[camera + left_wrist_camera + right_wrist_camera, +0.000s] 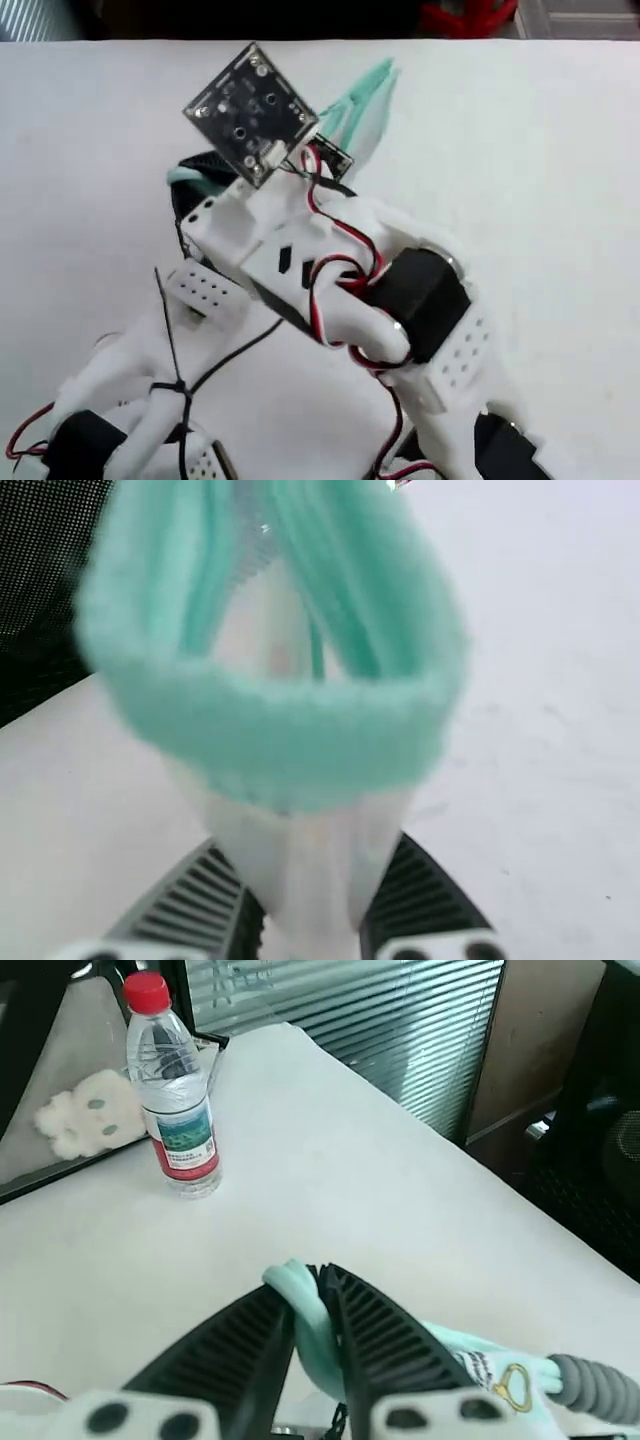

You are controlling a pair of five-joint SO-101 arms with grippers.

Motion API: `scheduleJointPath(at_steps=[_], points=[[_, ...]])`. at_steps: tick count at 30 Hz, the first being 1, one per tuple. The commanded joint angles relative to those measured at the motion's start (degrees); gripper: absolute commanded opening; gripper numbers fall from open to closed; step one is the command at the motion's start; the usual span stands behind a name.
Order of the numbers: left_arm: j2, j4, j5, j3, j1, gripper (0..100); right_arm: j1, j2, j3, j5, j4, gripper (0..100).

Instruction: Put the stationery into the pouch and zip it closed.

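- In the left wrist view, the left gripper (308, 855) pinches the pale lower body of the pouch (280, 730) between its two dark ribbed fingers (200, 910).
- Just past those fingers, the pouch's mint-green rim forms an open loop facing the camera. What lies inside is too blurred to make out.
- Behind the pouch is the white table (540, 680), and a black mesh surface (40, 580) shows beyond the table's edge.
- In the right wrist view, the right gripper (308, 1285) is clamped tight on a mint-green edge of the pouch (445, 1345). The fabric is squeezed between its two black ribbed fingers (380, 1340).
- Near that gripper, a gold ring-shaped zip pull (512, 1388) sits on the pouch, just beside a grey cord (595, 1385).
- Farther across the table, a water bottle (175, 1110) with a red cap stands upright, and a white plush toy (85, 1110) lies near it.
- Beyond the table's far edge hang window blinds (350, 1020).
- In the high view, the two white arms (455, 365) overlap in the near middle of the table, and a camera board (250, 112) sits above them.
- The mint-green pouch (368, 92) juts out past that board toward the far side.
- At the far edge of the table sits a red object (465, 15).
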Motion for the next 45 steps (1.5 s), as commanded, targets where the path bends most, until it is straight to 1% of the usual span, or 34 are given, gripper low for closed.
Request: scheduleJointPath(at_steps=[1, 6, 11, 12, 18, 22, 28, 30, 34, 36, 41, 45], points=[[1.6, 0.9, -0.1, -4.4, 0.1, 2, -8.0, -0.3, -6.3, 0.4, -2.0, 1.9], [7.6, 2.9, -0.1, -8.4, 0.2, 2, -13.3, 0.3, -7.3, 0.5, -2.1, 1.9], [12.0, 6.6, -0.1, -12.9, 0.1, 2, -14.3, 2.9, -10.3, 0.5, -1.7, 1.9], [12.4, 6.9, -0.1, -13.3, 0.1, 2, -14.5, 3.0, -11.1, 0.5, -1.7, 1.9], [12.6, 6.4, -0.2, -13.4, 0.1, 2, -20.9, 3.7, -18.3, 0.5, 0.2, 1.9], [12.6, 6.6, -0.2, -13.4, 0.1, 2, -20.8, 5.0, -19.0, 0.5, 0.2, 1.9], [12.4, 6.7, -0.2, -12.8, 0.1, 2, -14.7, 6.5, -19.0, 0.5, 0.9, 2.1], [12.4, 6.4, -0.2, -12.4, 0.1, 2, -11.6, 6.5, -18.7, 0.4, 1.3, 4.3], [12.4, 6.4, -0.2, -12.3, 0.3, 2, -7.3, 7.1, -18.0, -0.1, 2.5, 21.2], [12.4, 6.4, -0.2, -12.3, 0.3, 2, -6.1, 6.8, -17.3, -0.8, 2.8, 26.5], [12.4, 6.8, -0.1, -12.1, 0.7, 2, -2.6, 7.1, -16.6, -0.8, 1.7, 27.8], [12.4, 6.9, 0.0, -12.0, 0.7, 2, 1.6, 7.8, -17.2, -0.7, 0.3, 27.8]])
